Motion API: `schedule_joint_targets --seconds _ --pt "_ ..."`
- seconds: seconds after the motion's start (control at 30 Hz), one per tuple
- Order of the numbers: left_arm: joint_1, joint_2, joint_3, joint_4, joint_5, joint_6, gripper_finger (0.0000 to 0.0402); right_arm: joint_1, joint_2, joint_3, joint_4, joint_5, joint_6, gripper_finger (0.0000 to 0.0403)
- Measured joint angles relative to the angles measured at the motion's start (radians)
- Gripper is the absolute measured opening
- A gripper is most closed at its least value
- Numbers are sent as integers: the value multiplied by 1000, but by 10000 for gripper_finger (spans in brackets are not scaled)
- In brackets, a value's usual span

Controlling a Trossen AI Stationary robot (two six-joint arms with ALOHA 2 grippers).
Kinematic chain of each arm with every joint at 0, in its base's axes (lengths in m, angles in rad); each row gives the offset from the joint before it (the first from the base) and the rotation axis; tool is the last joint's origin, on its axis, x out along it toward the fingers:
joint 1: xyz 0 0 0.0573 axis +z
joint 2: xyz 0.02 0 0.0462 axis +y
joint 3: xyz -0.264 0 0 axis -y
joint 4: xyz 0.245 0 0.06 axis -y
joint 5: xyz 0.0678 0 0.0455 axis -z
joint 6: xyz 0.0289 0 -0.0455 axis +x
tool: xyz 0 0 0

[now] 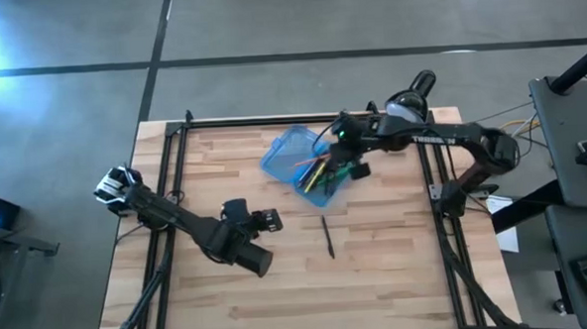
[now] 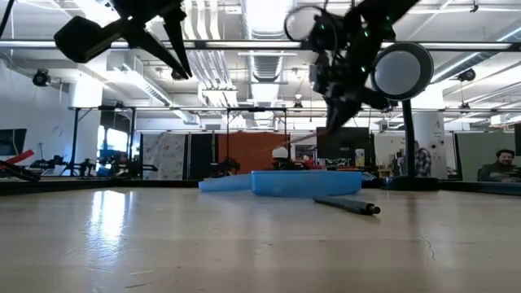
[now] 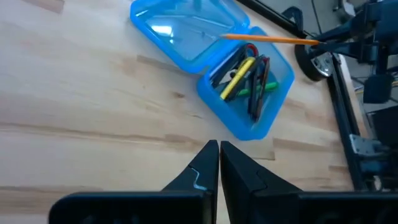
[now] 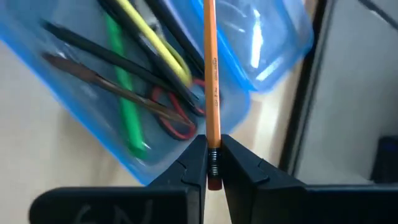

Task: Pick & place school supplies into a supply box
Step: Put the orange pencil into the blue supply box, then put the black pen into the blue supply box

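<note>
Black pen (image 2: 348, 204) lies alone on desk (image 1: 378, 280), nearest the low camera, just in front of blue box (image 1: 310, 164). Box open, one half holding yellow, green, dark pens and red scissors (image 4: 176, 118). Right tool (image 4: 213, 163) above box, clamped on orange pencil (image 4: 211, 74). Left tool (image 3: 218, 163) closed, empty, hovering mid-desk.

wooden table (image 1: 378, 280), person (image 2: 505, 165) in background
</note>
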Motion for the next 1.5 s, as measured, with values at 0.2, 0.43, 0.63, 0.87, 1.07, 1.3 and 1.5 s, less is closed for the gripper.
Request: schedule_joint_targets --seconds 0.2,0.43,0.63,0.87,1.07,1.3,1.5 --pt "2 2 -12 32 -10 -12 0 -86 -23 -132 96 30 -119 28" --pt "12 2 -12 32 -27 -13 0 -47 -6 -213 140 12 -170 28" --pt "22 2 -12 32 -33 5 0 -20 0 -237 163 8 -186 28" --pt "31 2 -12 32 -36 14 0 -21 5 -236 208 9 -99 31" --pt "31 2 -12 32 -45 28 0 -22 5 -242 207 13 -75 73" --pt "35 2 -12 32 -52 31 0 -22 -26 -232 187 82 54 148" --pt "37 2 -12 33 -54 36 0 12 -131 -205 116 46 355 172"
